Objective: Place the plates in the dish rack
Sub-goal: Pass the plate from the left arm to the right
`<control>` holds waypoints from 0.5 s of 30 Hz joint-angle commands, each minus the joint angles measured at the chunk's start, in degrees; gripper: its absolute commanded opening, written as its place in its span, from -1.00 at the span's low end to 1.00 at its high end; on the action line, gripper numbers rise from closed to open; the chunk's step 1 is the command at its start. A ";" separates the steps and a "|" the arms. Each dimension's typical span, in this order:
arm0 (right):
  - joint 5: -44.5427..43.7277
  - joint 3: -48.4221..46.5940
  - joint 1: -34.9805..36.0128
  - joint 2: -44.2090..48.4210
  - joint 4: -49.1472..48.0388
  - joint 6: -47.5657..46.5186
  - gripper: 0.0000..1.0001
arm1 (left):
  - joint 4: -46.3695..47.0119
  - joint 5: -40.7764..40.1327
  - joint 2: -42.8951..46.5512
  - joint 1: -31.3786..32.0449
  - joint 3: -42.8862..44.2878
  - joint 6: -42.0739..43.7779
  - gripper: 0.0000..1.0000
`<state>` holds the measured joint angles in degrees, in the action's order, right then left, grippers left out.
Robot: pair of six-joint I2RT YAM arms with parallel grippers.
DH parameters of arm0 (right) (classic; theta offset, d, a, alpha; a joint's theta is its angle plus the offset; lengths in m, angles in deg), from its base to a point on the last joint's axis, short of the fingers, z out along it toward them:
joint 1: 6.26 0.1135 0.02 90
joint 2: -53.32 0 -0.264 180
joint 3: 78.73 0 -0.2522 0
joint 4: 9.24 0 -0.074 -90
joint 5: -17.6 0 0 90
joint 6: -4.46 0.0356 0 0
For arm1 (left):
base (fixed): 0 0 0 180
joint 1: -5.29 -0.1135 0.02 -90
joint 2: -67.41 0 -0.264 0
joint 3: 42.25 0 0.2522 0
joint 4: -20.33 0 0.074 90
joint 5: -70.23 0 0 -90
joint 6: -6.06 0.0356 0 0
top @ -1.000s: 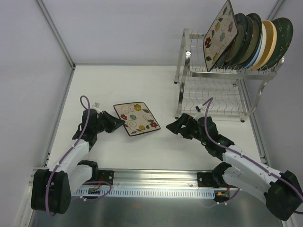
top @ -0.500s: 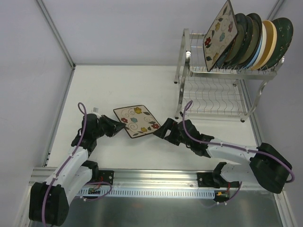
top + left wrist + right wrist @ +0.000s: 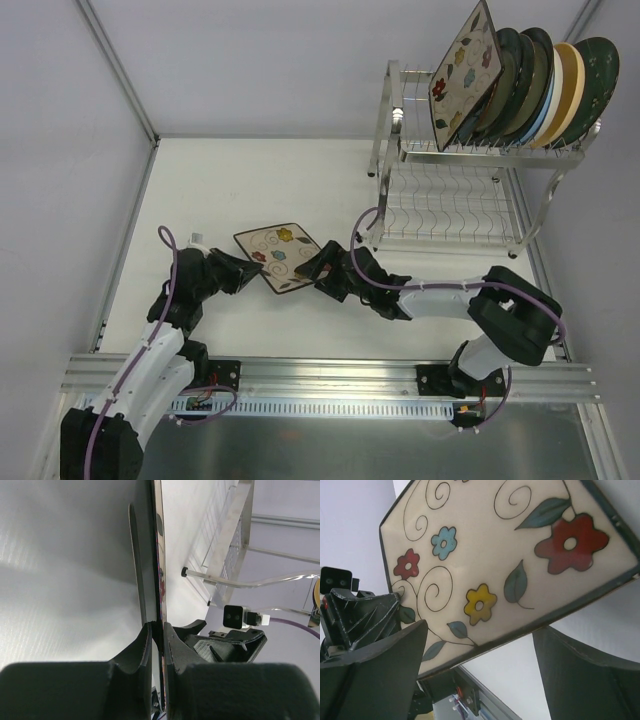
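top external view: the dish rack (image 3: pixel 500 155) stands at the table's (image 3: pixel 250 180) far right, and its upper shelf holds a tight row of plates on edge: one square cream floral plate (image 3: pixel 465 65) at the left end, then round plates (image 3: pixel 540 85) in dark green, pale blue and tan, ending in a dark green patterned one (about seven in all; the rims overlap, so the count is not sure). a second square floral plate (image 3: pixel 277 255) sits well apart from the rack, low over the table between the two arms, which makes two square plates. the left gripper (image 3: pixel 253 270) is at its left edge and the right gripper (image 3: pixel 318 272) at its right edge; from above i cannot tell whether the plate clears the table. left wrist view: the plate (image 3: pixel 157 555) is seen edge on, and the left gripper's fingers (image 3: pixel 142 645) are pressed together, pinching its rim from both faces; the rack's frame shows beyond. right wrist view: the plate's (image 3: pixel 510 555) flowered face fills the picture, with red, blue and yellow flowers. the right gripper's fingers (image 3: pixel 385 670) are spread wide on either side of the near rim, which lies between them; whether either pad touches it i cannot tell. the left gripper grips the left edge.
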<state>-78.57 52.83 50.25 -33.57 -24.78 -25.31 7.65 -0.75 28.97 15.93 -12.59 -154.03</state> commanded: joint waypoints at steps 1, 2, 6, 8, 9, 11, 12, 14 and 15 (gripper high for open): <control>-1.39 -3.90 1.41 -3.10 -5.06 4.63 0.76 | 9.73 1.37 3.28 1.06 1.50 -3.30 -1.00; -1.47 -4.34 1.50 -3.72 -5.33 5.16 0.74 | 9.55 1.28 3.54 1.14 1.50 -3.30 -1.00; -1.65 -4.87 1.58 -6.44 -7.87 7.97 0.65 | 9.29 0.14 4.33 2.02 1.24 -3.83 -1.00; -1.74 -5.40 1.50 -7.41 -7.70 8.41 0.62 | 9.29 -0.13 4.68 2.64 0.80 -4.27 -1.00; -1.91 -5.84 1.58 -7.68 -7.62 8.42 0.61 | 9.29 -0.39 4.86 2.90 0.62 -4.53 -1.00; -2.52 -6.28 1.41 -8.38 -7.00 9.11 0.57 | 9.20 -0.57 5.12 3.69 0.10 -5.06 -1.00; -2.79 -6.37 1.50 -8.64 -7.17 9.38 0.54 | 9.20 -0.48 5.30 3.95 -0.17 -5.50 -1.00; -3.31 -6.81 1.41 -9.26 -7.00 10.26 0.47 | 9.11 -0.92 5.82 4.74 -1.13 -6.64 -1.00; -3.58 -6.90 1.50 -9.35 -7.00 10.61 0.43 | 9.11 -1.01 6.00 5.01 -1.48 -6.99 -1.00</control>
<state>-79.49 48.81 51.63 -42.45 -27.64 -17.75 6.69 -5.05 32.32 19.38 -14.73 -156.85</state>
